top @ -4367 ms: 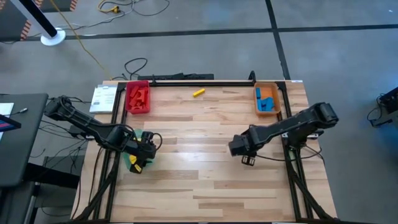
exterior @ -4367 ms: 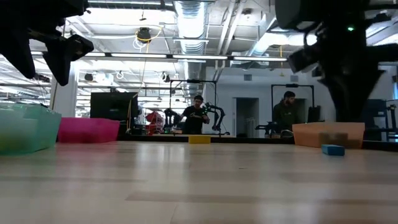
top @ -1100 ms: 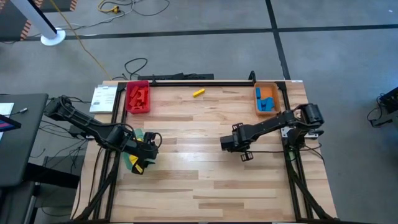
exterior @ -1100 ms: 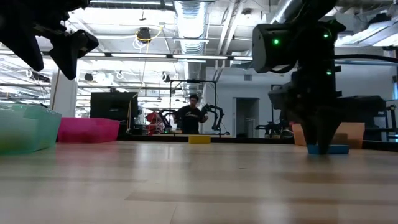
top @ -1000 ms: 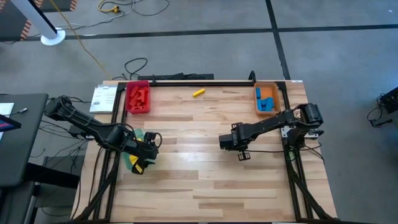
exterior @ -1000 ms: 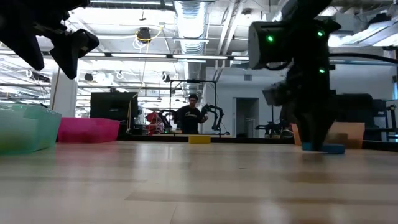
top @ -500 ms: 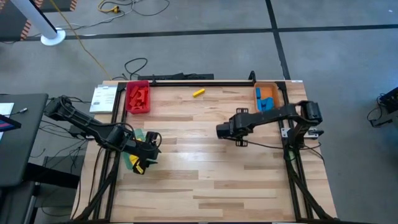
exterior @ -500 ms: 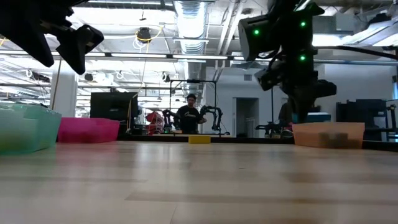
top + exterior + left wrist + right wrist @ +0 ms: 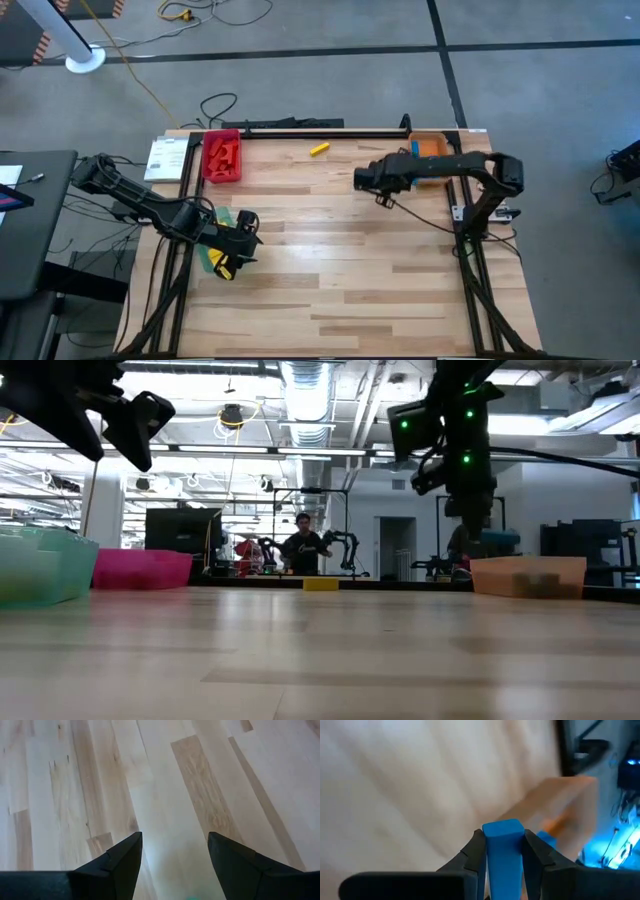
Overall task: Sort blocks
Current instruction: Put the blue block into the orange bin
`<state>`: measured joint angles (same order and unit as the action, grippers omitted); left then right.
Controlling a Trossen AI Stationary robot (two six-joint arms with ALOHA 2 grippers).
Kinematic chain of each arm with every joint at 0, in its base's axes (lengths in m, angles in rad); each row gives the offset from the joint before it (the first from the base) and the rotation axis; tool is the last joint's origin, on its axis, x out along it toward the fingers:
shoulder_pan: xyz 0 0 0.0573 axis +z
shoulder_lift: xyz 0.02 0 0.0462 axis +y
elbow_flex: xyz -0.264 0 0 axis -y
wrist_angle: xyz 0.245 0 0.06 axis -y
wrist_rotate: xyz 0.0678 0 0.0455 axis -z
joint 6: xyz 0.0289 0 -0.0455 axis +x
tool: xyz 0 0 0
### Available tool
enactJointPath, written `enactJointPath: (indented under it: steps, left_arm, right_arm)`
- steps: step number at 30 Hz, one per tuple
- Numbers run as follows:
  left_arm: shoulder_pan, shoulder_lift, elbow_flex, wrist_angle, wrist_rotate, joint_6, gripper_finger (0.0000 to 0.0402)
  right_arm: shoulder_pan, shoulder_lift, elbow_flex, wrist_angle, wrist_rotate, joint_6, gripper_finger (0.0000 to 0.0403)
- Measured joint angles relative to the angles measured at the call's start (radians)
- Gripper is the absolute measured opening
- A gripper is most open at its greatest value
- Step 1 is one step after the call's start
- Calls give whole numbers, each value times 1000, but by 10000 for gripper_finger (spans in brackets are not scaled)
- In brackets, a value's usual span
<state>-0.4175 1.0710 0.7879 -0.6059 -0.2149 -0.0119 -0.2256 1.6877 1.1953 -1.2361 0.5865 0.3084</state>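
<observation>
My right gripper (image 9: 503, 840) is shut on a blue block (image 9: 503, 851), held above the table just short of the orange tray (image 9: 437, 143) at the far right, which holds more blue blocks. A lone yellow block (image 9: 319, 148) lies flat on the table near its far edge. The red tray (image 9: 221, 156) at the far left holds red blocks. My left gripper (image 9: 175, 845) stands open over the green tray (image 9: 212, 258) at the table's left edge, with nothing between its fingers. My right gripper pinches the blue block between its two fingers, one on each long side (image 9: 487, 852). The block lies along the fingers, and its square end (image 9: 503, 827) sticks out past the fingertips. The fingers slant downward. The block is lifted clear of the table.
The wide middle of the wooden table (image 9: 330, 250) is bare wood. A black rail (image 9: 300, 128) runs along the far edge, and cables lie on the floor beyond it. In the low view a person (image 9: 302, 548) stands far off in the room behind.
My right gripper has risen from the table with the blue block, lifting it clear, and has swung toward the far edge and the orange tray while rolling at the wrist. My left gripper has tipped slightly in place.
</observation>
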Motion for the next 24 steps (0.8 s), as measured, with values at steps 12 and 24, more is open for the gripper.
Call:
enactJointPath:
  steps: [12, 24]
  left_arm:
    - [0, 0, 0, 74, -27, 75, 222]
    - [0, 0, 0, 104, -34, 66, 222]
  right_arm:
    - [-247, -196, 0, 30, 22, 131, 93]
    - [-427, -195, -45, 3, -113, 131, 96]
